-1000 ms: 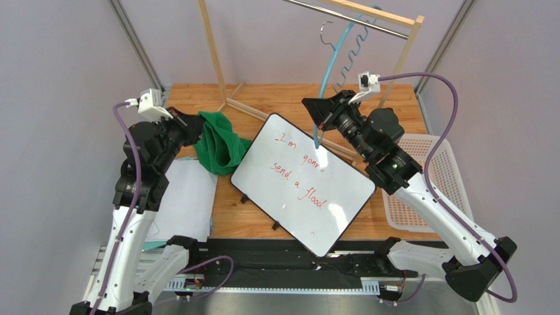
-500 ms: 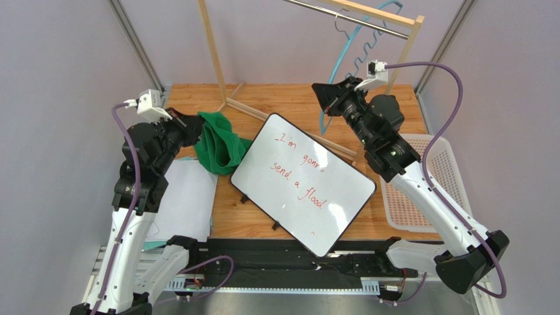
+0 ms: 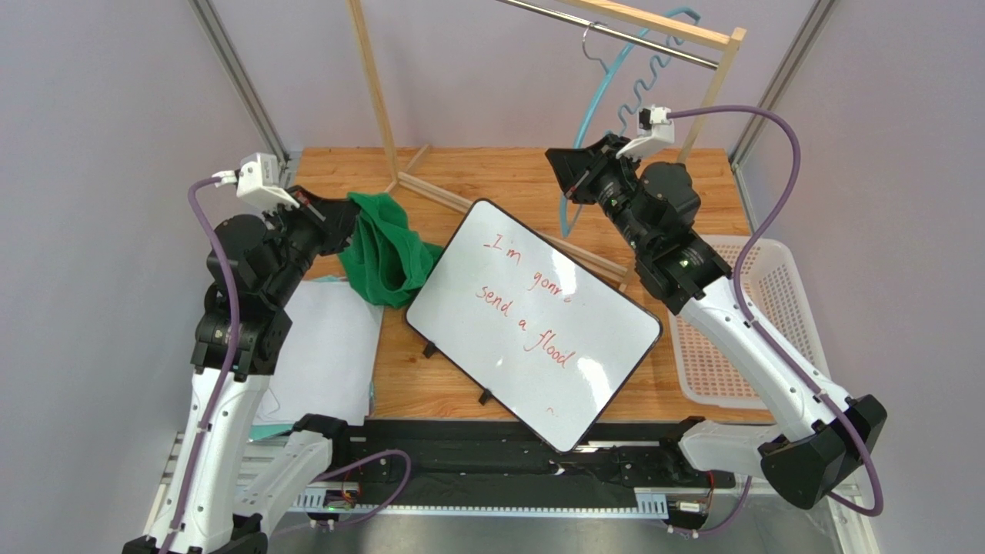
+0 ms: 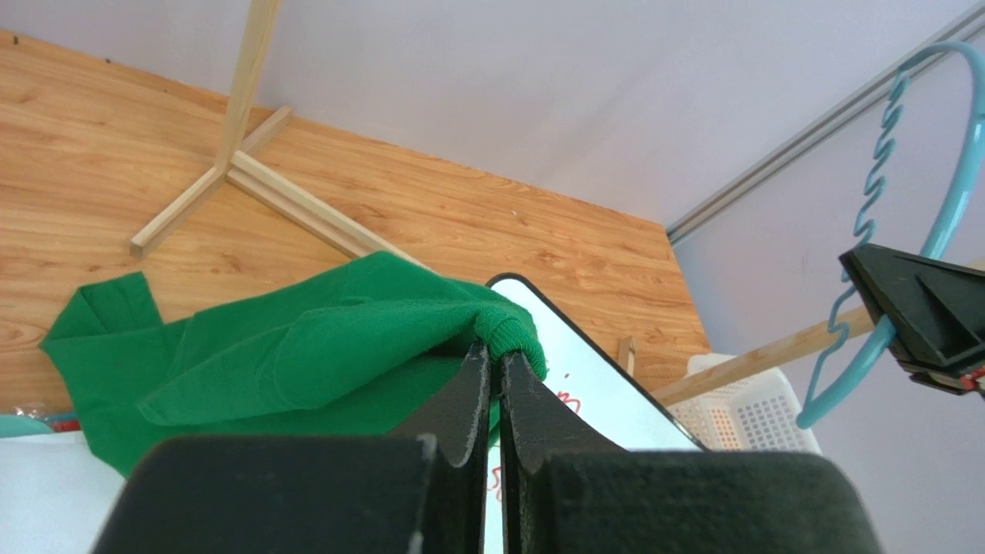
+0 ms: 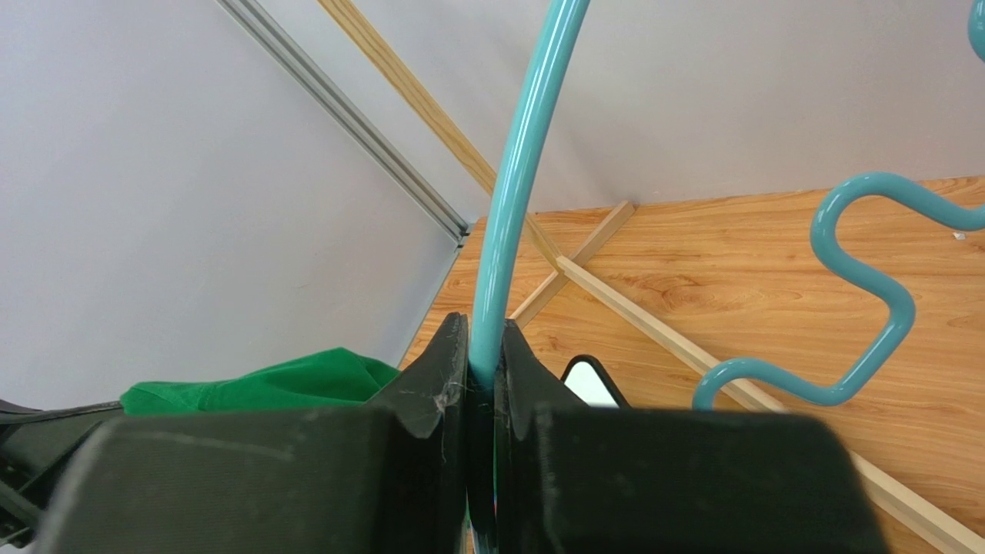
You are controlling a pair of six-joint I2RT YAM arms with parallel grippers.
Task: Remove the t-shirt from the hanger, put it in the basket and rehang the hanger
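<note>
The dark green t-shirt [image 3: 387, 248] hangs from my left gripper left of the whiteboard, off the hanger. My left gripper [image 3: 347, 225] is shut on its ribbed edge [image 4: 509, 332]; the shirt [image 4: 266, 358] spreads to the left in the left wrist view. The light-blue hanger [image 3: 601, 92] is bare and held up near the rack rail. My right gripper [image 3: 575, 182] is shut on its curved arm [image 5: 515, 208]. Its wavy bar [image 5: 856, 300] shows to the right. The hanger also shows in the left wrist view [image 4: 925, 219].
A whiteboard [image 3: 532, 323] with red writing lies tilted mid-table. The wooden rack [image 3: 376, 92] with a metal rail [image 3: 613, 32] stands at the back. A white basket [image 3: 769, 329] sits at the right. White paper [image 3: 330, 352] lies left.
My right gripper has moved the hanger back toward the rack rail. My left gripper and the t-shirt have barely moved.
</note>
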